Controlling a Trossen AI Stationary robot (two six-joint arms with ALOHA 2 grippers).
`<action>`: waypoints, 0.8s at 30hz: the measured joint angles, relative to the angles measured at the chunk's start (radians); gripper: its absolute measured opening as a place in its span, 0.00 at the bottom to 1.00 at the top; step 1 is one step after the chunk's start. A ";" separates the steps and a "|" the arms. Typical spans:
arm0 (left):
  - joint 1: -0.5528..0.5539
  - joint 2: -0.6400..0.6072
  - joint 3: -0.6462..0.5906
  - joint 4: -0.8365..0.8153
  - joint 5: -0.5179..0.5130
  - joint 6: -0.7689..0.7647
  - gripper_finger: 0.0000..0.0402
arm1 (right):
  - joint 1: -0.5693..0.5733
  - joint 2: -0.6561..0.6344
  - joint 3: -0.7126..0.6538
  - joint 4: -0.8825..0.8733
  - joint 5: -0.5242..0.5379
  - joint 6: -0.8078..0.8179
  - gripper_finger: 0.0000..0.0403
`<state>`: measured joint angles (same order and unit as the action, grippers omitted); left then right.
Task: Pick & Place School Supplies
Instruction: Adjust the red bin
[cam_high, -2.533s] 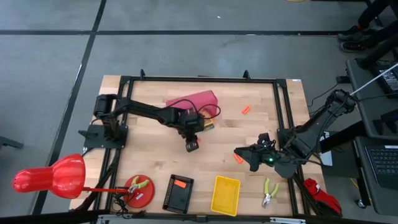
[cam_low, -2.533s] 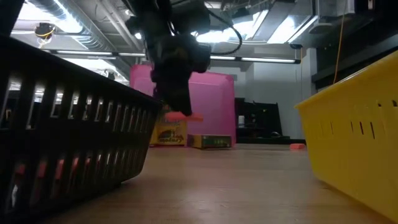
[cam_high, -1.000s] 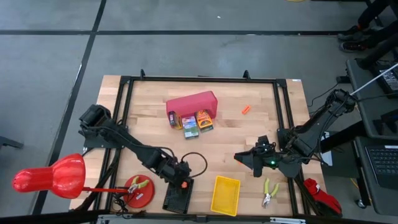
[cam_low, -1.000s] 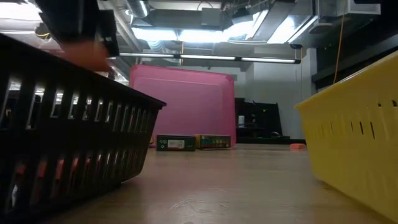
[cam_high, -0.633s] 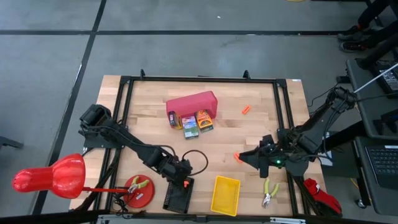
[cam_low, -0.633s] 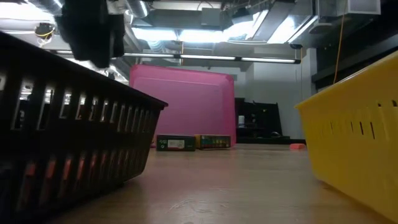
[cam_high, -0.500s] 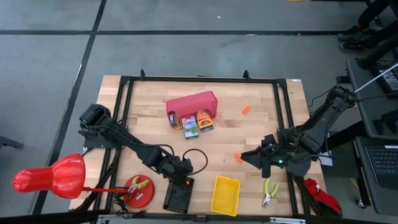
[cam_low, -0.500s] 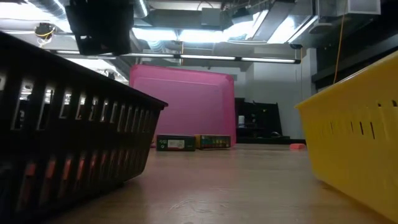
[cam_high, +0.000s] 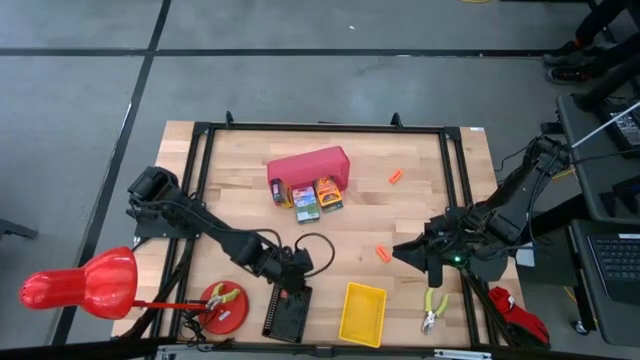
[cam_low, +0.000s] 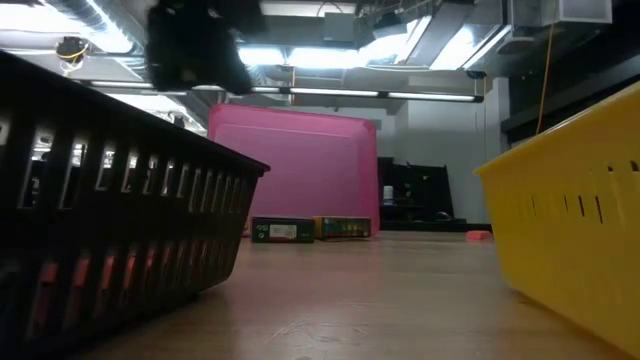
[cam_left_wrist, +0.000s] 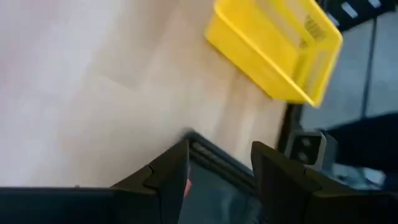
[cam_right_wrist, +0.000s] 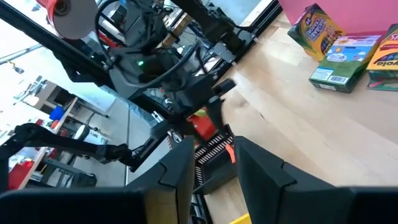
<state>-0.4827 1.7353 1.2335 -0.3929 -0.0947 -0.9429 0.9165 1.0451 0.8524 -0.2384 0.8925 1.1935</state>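
Three green-and-yellow printed crayon boxes (cam_high: 305, 200) (cam_right_wrist: 341, 62) lie flat on the table against the near side of a pink case (cam_high: 308, 165). Two of them show in the low view (cam_low: 283, 231). My left gripper (cam_high: 290, 280) (cam_left_wrist: 217, 155) hangs open over the far rim of the black basket (cam_high: 287, 314), nothing between its fingers. My right gripper (cam_high: 398, 250) (cam_right_wrist: 208, 158) floats above the table's right half, open by a narrow gap and empty. It stands just right of a small orange piece (cam_high: 381, 253) lying on the wood.
A yellow basket (cam_high: 362, 314) sits at the near edge, right of the black one. Yellow-handled pliers (cam_high: 432, 308) lie near the right corner. A red disc (cam_high: 222, 303) with more pliers is at the near left. Another orange piece (cam_high: 395, 177) lies far right.
My left gripper has swung from near the pink case to the black basket and risen a little. The orange piece seen under its fingers a second ago is now in the black basket. My right gripper has drawn back toward the right edge and risen, uncovering the orange piece on the table.
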 joint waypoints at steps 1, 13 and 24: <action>0.011 -0.003 0.000 -0.001 -0.011 0.016 0.43 | 0.000 0.000 0.000 0.012 -0.001 -0.007 0.29; 0.200 -0.130 0.000 -0.153 -0.116 0.191 0.43 | 0.003 0.035 0.000 0.244 0.154 -0.103 0.29; 0.568 -0.219 0.000 -0.229 0.015 0.499 0.43 | 0.003 0.104 0.000 0.344 0.218 -0.127 0.29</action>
<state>0.0850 1.5158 1.2335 -0.6215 -0.0792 -0.4435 0.9199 1.1491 0.8524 0.1052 1.1105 1.0663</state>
